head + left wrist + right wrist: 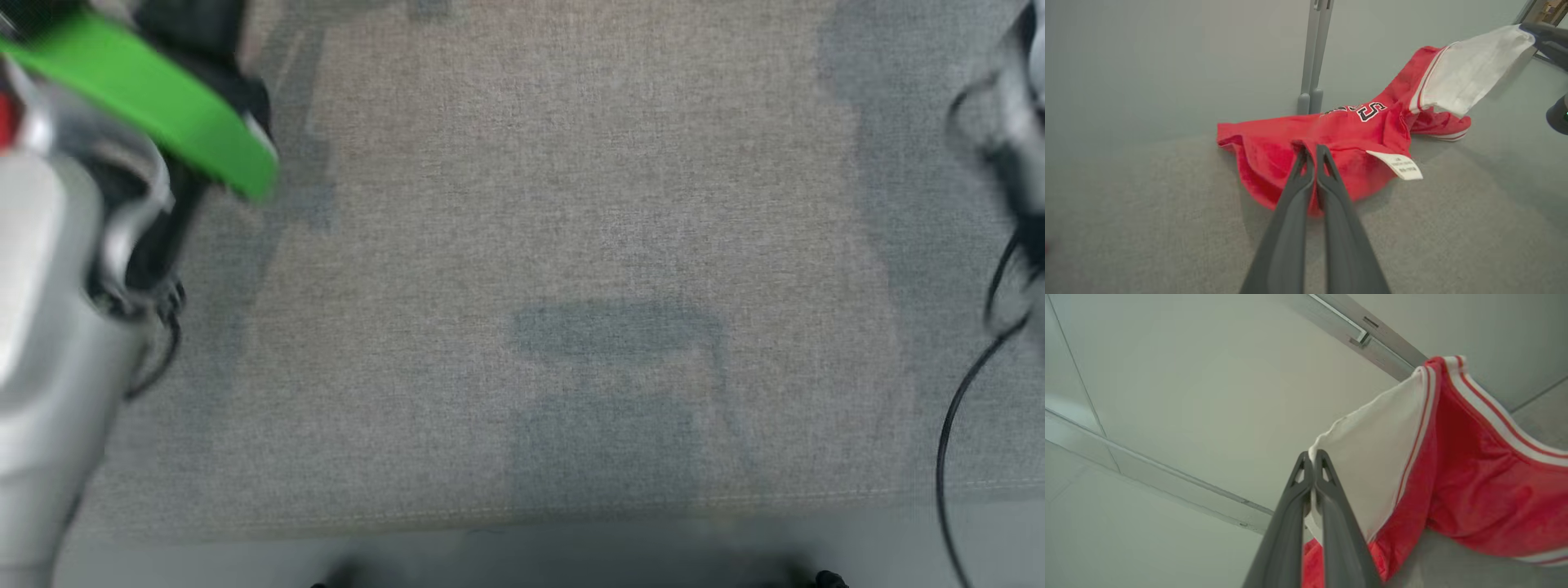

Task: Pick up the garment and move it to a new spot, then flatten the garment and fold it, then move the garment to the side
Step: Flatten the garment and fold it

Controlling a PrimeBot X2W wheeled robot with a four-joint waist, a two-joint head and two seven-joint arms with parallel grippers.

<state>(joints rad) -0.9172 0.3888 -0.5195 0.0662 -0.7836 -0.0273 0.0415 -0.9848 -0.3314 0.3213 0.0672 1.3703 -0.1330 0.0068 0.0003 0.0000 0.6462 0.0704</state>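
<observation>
The red garment (pixel 1355 134) is held up off the grey table (pixel 1147 212) beside a grey post (pixel 1312 61), its white sleeve (pixel 1470 69) lifted off the surface; a white label (pixel 1400 165) shows near its hem; the left gripper (pixel 1310 149) is clamped on the red hem, the right gripper (pixel 1312 455) pinched together on the sleeve's edge.

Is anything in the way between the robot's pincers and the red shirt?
No, nothing is in between. The left pincer is shut on a red fold of the shirt, and the right pincer is shut on the edge of its white part, holding that end up.
</observation>
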